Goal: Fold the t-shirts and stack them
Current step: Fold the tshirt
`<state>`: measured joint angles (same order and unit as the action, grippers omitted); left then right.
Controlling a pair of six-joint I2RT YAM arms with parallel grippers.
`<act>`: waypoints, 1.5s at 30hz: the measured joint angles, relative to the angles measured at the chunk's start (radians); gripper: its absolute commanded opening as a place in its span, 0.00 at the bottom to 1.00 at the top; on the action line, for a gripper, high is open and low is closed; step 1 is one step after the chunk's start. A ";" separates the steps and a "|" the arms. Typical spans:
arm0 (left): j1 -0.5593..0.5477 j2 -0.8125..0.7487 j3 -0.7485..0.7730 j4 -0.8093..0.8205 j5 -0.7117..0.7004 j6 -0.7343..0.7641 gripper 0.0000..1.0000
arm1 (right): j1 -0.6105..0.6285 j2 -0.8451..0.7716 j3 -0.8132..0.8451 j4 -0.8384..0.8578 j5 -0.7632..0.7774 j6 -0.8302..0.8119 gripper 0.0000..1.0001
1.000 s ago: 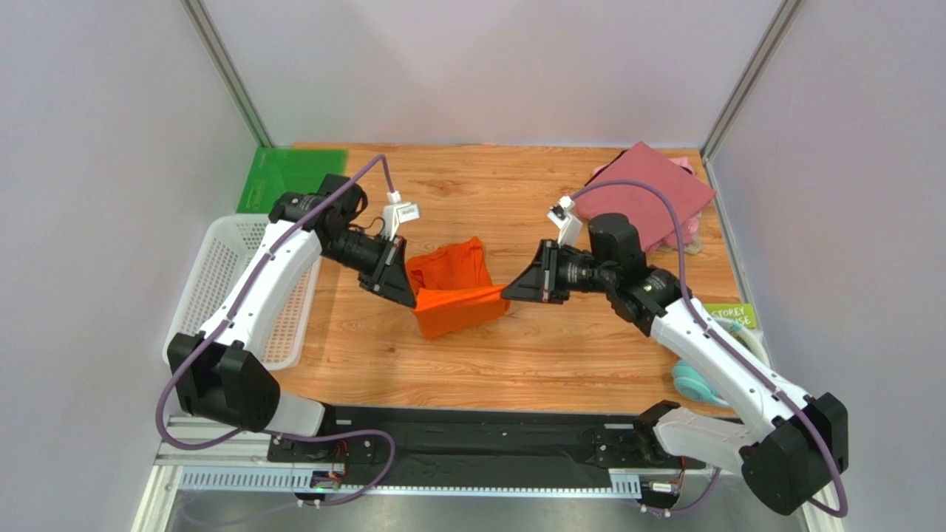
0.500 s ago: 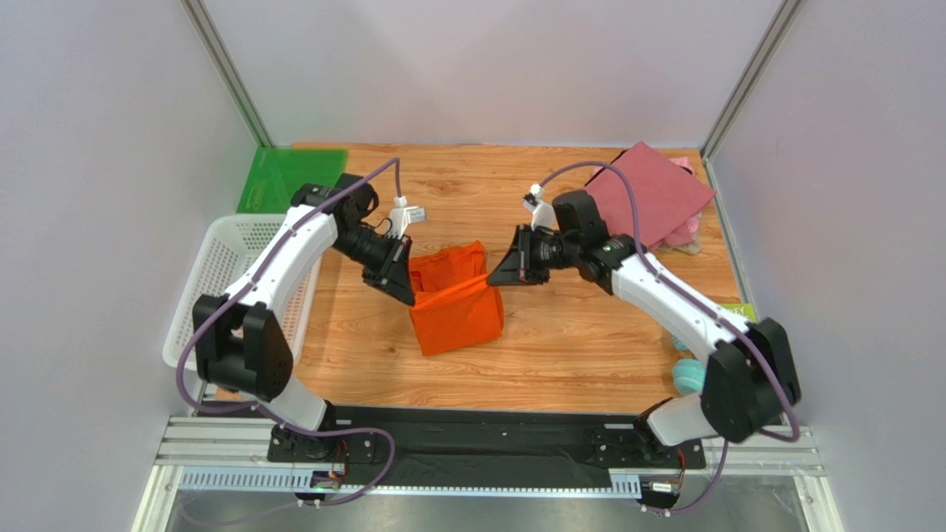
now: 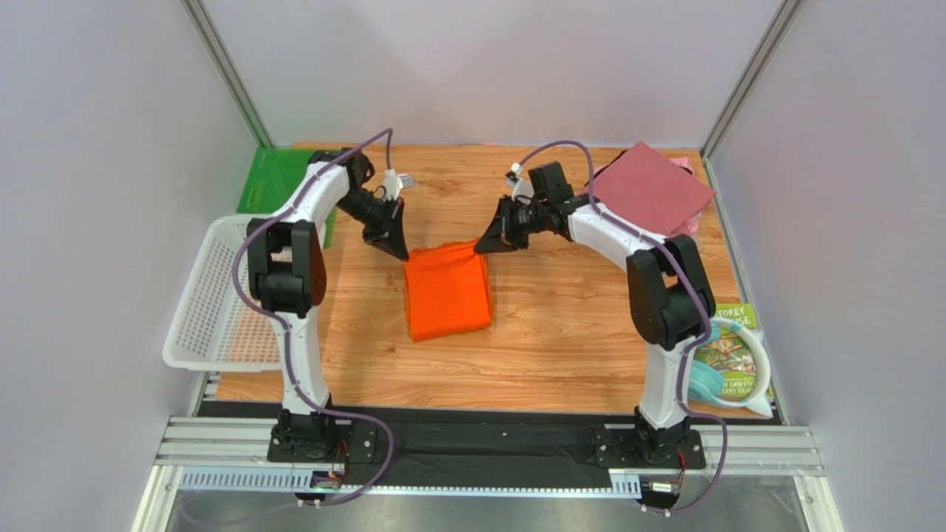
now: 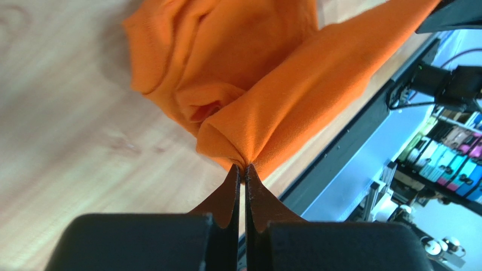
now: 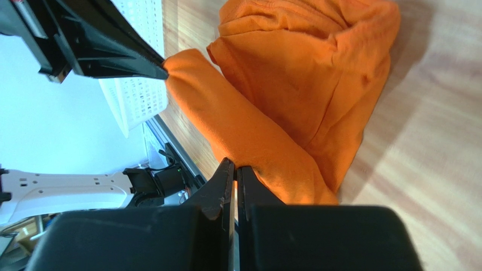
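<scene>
The bright orange t-shirt [image 3: 446, 292] is mid-table, folded, its far edge held up. My left gripper [image 3: 400, 254] is shut on its far left corner; the left wrist view shows the cloth [image 4: 271, 107] bunched between the closed tips [image 4: 243, 167]. My right gripper [image 3: 480, 246] is shut on the far right corner; the right wrist view shows the orange cloth [image 5: 294, 84] pinched at the tips [image 5: 235, 165], with the left gripper's fingers [image 5: 121, 56] opposite. The maroon-red folded shirt [image 3: 650, 188] lies at the far right on a pale pink one [image 3: 688, 228].
A white mesh basket [image 3: 222, 294] hangs over the table's left edge. A green plastic sheet [image 3: 267, 177] lies at the far left corner. A printed packet and a pair of white headphones with teal ear cups sit at the near right edge. Grey walls enclose the table.
Both grippers have carried the orange shirt's edge away from me toward the far side; the shirt went from a raised bundle to a folded shape with its far edge still held up.
</scene>
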<state>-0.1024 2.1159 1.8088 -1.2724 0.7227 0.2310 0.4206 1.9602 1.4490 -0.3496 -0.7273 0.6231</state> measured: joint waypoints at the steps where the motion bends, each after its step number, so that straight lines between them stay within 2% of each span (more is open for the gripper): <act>1: 0.008 0.028 0.023 0.000 0.000 0.000 0.00 | -0.005 0.022 0.019 0.002 -0.008 0.000 0.00; 7: 0.027 0.116 0.090 0.005 0.000 -0.009 0.00 | -0.034 0.181 0.161 0.014 -0.056 0.004 0.00; 14: 0.026 0.269 0.285 0.008 -0.002 -0.037 0.00 | -0.071 0.378 0.348 0.017 -0.092 0.024 0.00; 19: 0.026 0.352 0.352 0.011 -0.013 -0.061 0.00 | -0.079 0.463 0.403 0.010 -0.104 0.033 0.00; 20: 0.026 0.358 0.352 0.012 -0.020 -0.066 0.00 | -0.079 0.476 0.409 0.007 -0.105 0.034 0.02; 25: 0.026 0.364 0.352 0.016 -0.040 -0.073 0.04 | -0.079 0.494 0.412 -0.013 -0.117 0.031 0.34; 27: 0.025 0.364 0.352 0.016 -0.045 -0.073 0.13 | -0.079 0.494 0.421 -0.027 -0.119 0.015 0.46; 32: 0.026 0.352 0.351 0.009 -0.053 -0.076 0.42 | -0.084 0.487 0.443 -0.099 -0.094 -0.035 0.54; 34: 0.026 0.327 0.350 0.005 -0.061 -0.072 0.49 | -0.088 0.473 0.452 -0.142 -0.069 -0.058 0.53; 40: 0.027 0.133 0.344 0.005 -0.110 -0.072 0.56 | -0.113 0.399 0.504 -0.261 0.026 -0.126 0.46; 45: 0.029 -0.071 0.309 0.022 -0.115 -0.072 0.58 | -0.127 0.305 0.515 -0.257 0.021 -0.122 0.46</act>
<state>-0.0731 2.0453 2.1174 -1.2503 0.6079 0.1589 0.2935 2.2654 1.9644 -0.6067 -0.7059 0.5011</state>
